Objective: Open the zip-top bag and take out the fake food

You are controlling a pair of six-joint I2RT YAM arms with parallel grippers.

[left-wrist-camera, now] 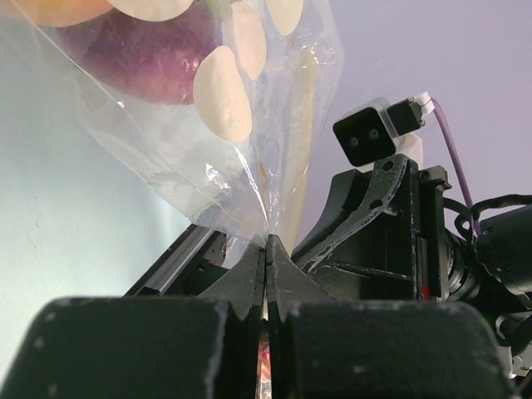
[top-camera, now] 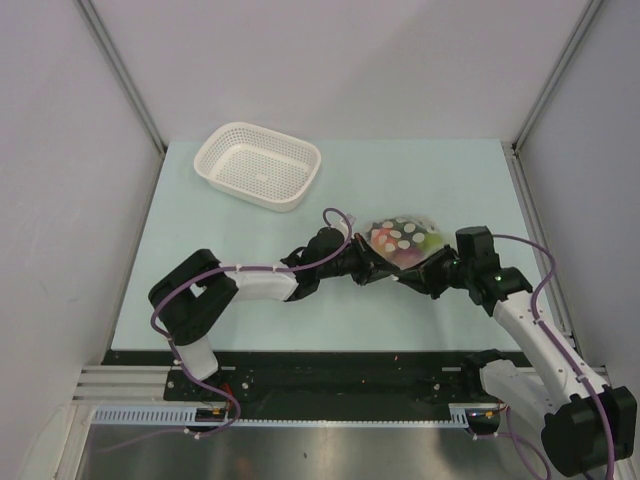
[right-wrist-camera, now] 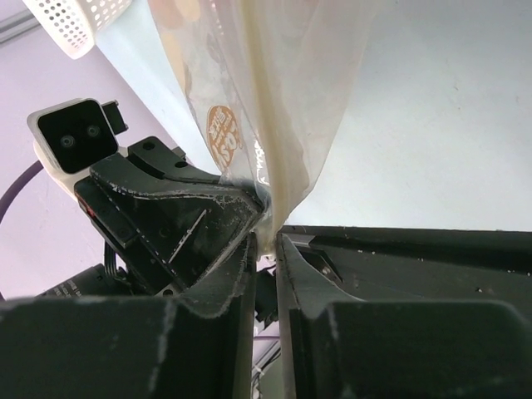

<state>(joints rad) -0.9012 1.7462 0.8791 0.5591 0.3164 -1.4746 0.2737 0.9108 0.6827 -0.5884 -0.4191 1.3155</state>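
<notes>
Bag: mid-table, between the two grippers, well apart from the basket; toy food inside, mouth not yet open.
Left gripper: fully closed, pinching the clear film at the bag's edge.
Right gripper: jaws almost together, bag lip in the narrow gap; firm pinch or not, cannot tell.
Step in hand: probably taking both lips to pull the seal apart.
Good way: make the right pinch sure first, then pull slowly in opposite directions.
Risk: film slipping out; both layers caught in one pinch.
</notes>
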